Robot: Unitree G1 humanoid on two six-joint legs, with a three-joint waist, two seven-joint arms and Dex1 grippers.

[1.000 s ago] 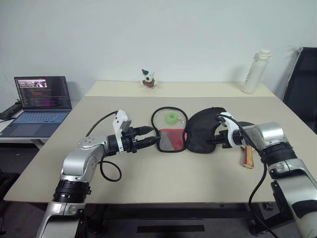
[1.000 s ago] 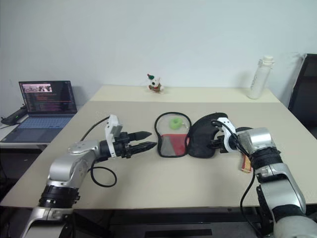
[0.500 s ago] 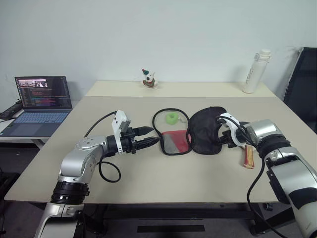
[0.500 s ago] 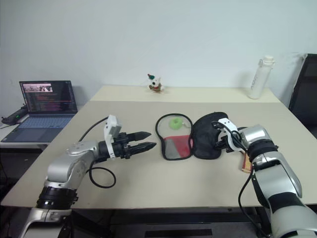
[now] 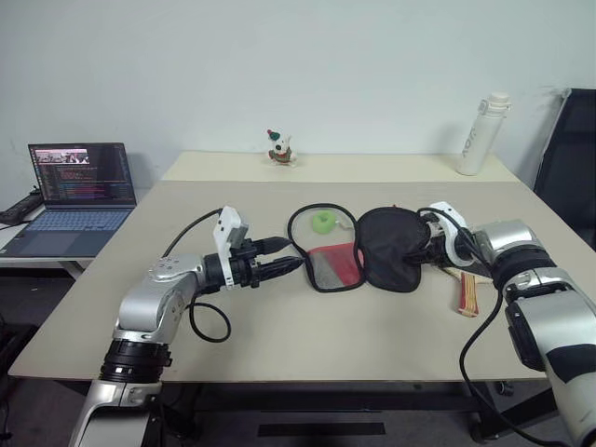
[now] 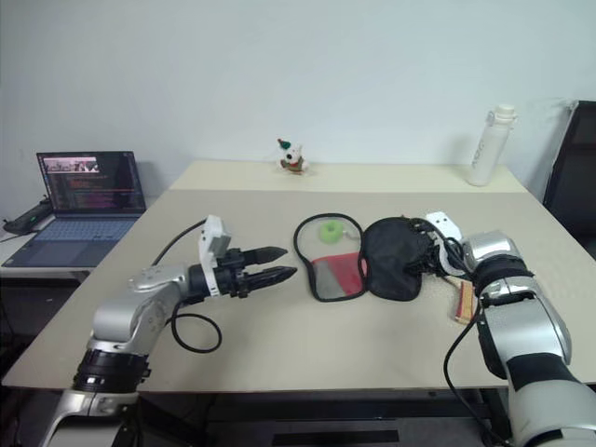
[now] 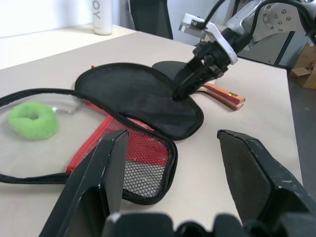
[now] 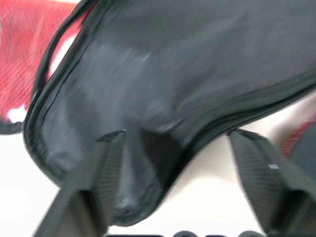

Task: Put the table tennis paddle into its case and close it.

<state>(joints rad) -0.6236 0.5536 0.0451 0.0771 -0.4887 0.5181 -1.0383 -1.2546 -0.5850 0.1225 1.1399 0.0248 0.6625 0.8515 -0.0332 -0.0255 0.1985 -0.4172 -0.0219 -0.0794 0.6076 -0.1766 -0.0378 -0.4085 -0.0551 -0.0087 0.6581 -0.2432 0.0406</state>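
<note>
Spreading across the middle of the head views, the beige table [image 5: 279, 345] carries everything. At centre lies the case [image 5: 358, 250], unzipped and folded open: its black half [image 5: 391, 247] sits to the right, its red-and-mesh half [image 5: 331, 265] to the left, so the opened pouch runs left to right across the frame. A lime-green ring [image 5: 323, 222] rests inside the zip loop, above the red panel. The table tennis paddle [image 5: 466, 291] lies at right of centre, just beside the case, mostly hidden by the right arm; its striped handle points toward the lower right. The right gripper [image 5: 430, 244] sits at the black half's right edge, fingers spread apart in its wrist view, one over the fabric. The left gripper [image 5: 284, 258] hovers left of the case, its fingers parted and holding nothing.
</note>
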